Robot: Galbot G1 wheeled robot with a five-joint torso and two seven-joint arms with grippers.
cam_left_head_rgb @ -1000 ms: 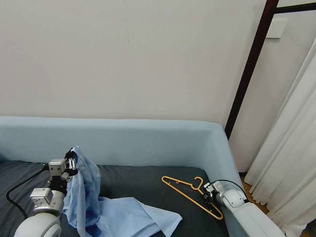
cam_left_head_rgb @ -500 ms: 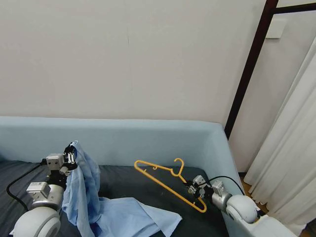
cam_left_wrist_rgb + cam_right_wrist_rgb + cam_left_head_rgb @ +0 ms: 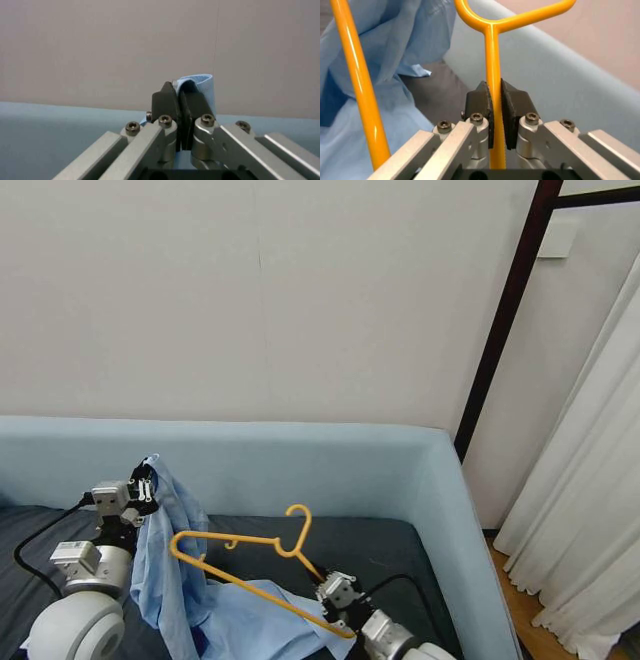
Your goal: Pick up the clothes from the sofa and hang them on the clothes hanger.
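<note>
**Hanger brought up to the lifted shirt on the sofa (image 3: 300, 465)**
At 8 o'clock the left end effector (image 3: 141, 489) pinches the shirt (image 3: 168, 565) up by its top edge. At 6 o'clock the right end effector (image 3: 338, 591) is clamped on the hanger (image 3: 240, 541). Probably best to ease the hanger's tip slowly into the neck opening.

Sofa (image 3: 300, 455): light-blue backrest and right armrest, dark grey seat cushion (image 3: 400, 545). 1 light-blue garment (image 3: 255, 620) rests partly on the seat cushion, left of centre, lower folds spread out.

blue garment (image 3: 165, 580): 1 | orange hanger (image 3: 492, 71): 1 | sofa (image 3: 300, 462): 1 | curtain (image 3: 590, 520): 1
</note>
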